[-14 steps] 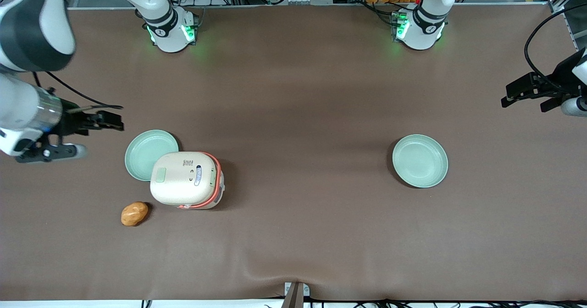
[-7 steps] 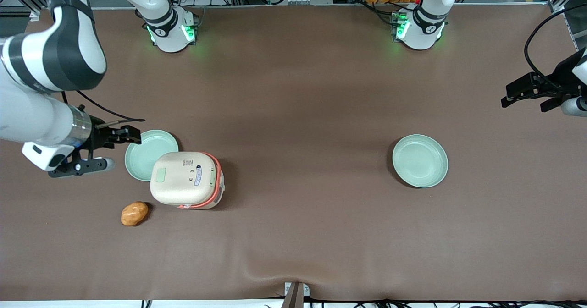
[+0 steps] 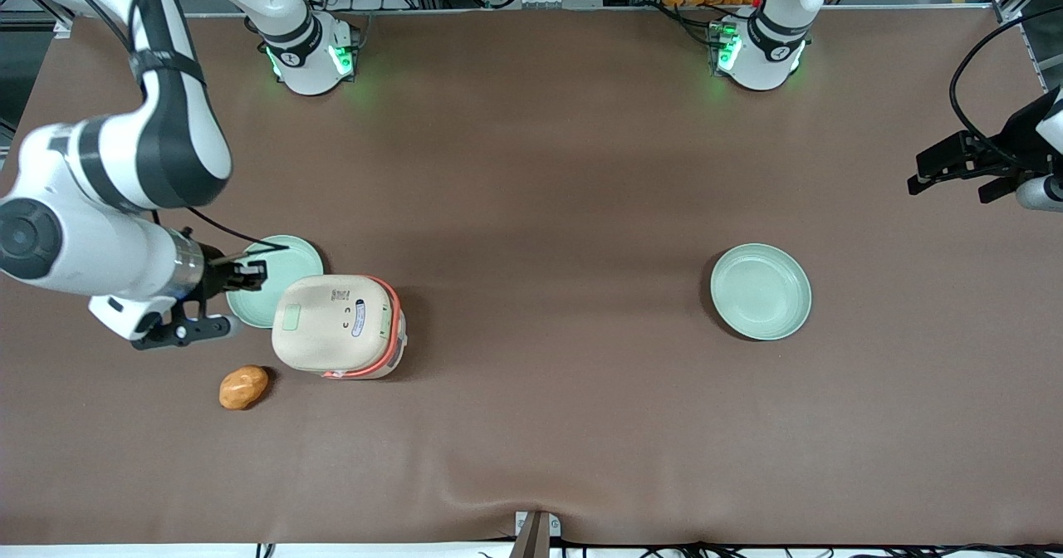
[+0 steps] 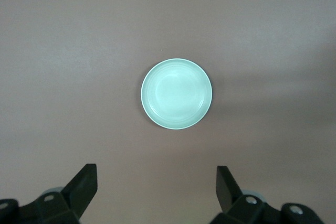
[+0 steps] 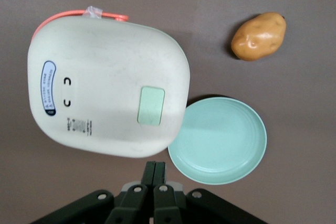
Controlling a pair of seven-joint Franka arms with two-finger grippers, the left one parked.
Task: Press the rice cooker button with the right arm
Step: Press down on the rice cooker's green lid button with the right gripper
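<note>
Hovering above the edge of a pale green plate (image 3: pixel 282 280), the right arm (image 3: pixel 124 193) carries its black pincer (image 3: pixel 253 274) just beside the rice cooker (image 3: pixel 336 325), on the side toward the working arm's end of the desk (image 3: pixel 548 209). The wrist view shows the two fingers (image 5: pixel 149 174) pressed together with nothing between them, their tips over the desk beside the lid edge where cooker and plate meet, not touching either.

The rice cooker (image 5: pixel 107 85) stands upright on the brown desk, its cream lid down and an orange-red trim band showing along the side toward the parked arm. The button (image 3: pixel 291 317), a small mint-green pad (image 5: pixel 151 106), sits on the lid near the edge closest to the pincer; the oval printed label lies farther along the lid toward the parked arm. The pincer is apart from the button (short of it, over the plate rim).

The plate (image 5: pixel 218 140) is partly tucked under the cooker's edge. A potato (image 3: pixel 243 387) lies on the desk nearer the front camera than the plate, near the cooker but apart from it (image 5: pixel 260 36). A second green plate (image 3: pixel 760 291) rests well apart, toward the parked arm's end (image 4: pixel 176 94).
</note>
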